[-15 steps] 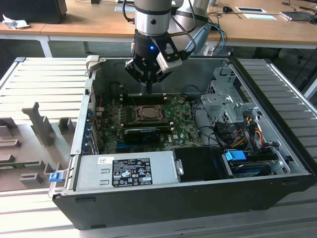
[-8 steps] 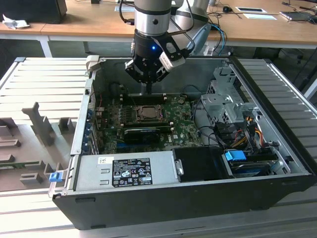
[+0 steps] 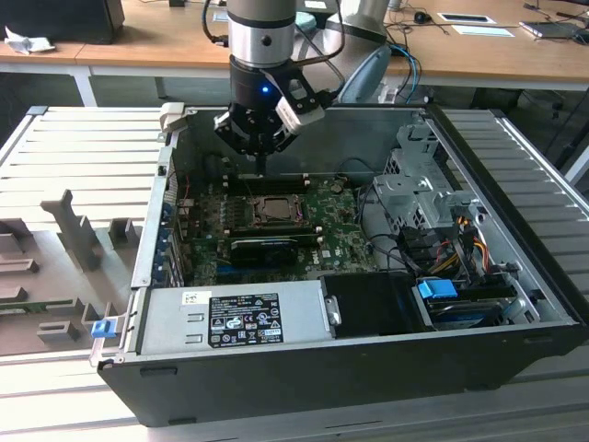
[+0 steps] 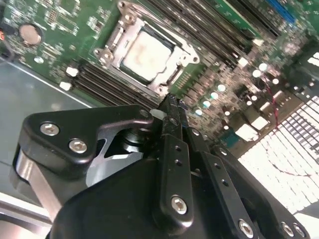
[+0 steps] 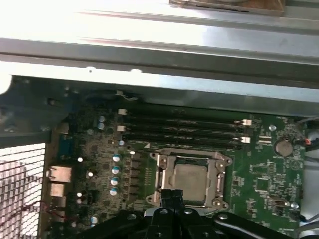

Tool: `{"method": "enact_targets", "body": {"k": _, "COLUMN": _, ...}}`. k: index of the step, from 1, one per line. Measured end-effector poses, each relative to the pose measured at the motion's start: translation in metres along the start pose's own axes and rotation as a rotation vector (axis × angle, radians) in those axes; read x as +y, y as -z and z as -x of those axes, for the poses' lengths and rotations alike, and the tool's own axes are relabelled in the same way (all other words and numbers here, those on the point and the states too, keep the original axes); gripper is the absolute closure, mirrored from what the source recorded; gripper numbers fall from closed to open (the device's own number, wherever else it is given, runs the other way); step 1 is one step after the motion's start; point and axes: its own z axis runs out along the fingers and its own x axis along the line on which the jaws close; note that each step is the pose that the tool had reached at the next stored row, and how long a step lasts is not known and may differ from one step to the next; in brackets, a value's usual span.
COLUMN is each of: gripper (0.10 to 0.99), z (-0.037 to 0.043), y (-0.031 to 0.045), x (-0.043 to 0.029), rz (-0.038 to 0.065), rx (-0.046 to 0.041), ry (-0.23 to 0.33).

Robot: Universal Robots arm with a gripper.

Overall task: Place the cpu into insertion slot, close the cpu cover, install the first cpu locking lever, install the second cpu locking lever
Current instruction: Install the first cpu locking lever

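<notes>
The cpu [image 3: 273, 210] lies in its socket on the green motherboard [image 3: 340, 216], its pale metal top showing in both wrist views [image 4: 147, 52] [image 5: 192, 179]. The cpu cover [image 4: 185, 49] [image 5: 162, 175] lies flat around it as a metal frame. My gripper [image 3: 262, 168] hangs just above the board at the socket's back edge, beside the memory slots. Its black fingers are pressed together into one narrow tip [image 4: 169, 103] [image 5: 172, 197] with nothing between them. I cannot tell how the locking levers stand.
The open computer case [image 3: 276, 368] surrounds the board, with the power supply [image 3: 230, 318] in front and a drive cage [image 3: 419, 184] with cables on the exterior view's right. Dark memory slots [image 5: 184, 130] run behind the socket. Grey fixtures [image 3: 69, 230] stand on the exterior view's left.
</notes>
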Motion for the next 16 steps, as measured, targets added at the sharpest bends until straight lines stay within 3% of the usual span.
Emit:
{"method": "enact_targets", "body": {"k": 7, "gripper": 0.980, "z": -0.0242, "y": -0.0037, "x": 0.0020, "rz": 0.000, "rx": -0.0001, "ry": -0.001}}
{"method": "enact_targets", "body": {"k": 16, "gripper": 0.980, "z": -0.0371, "y": -0.0107, "x": 0.0029, "rz": 0.001, "rx": -0.0003, "ry": -0.003}}
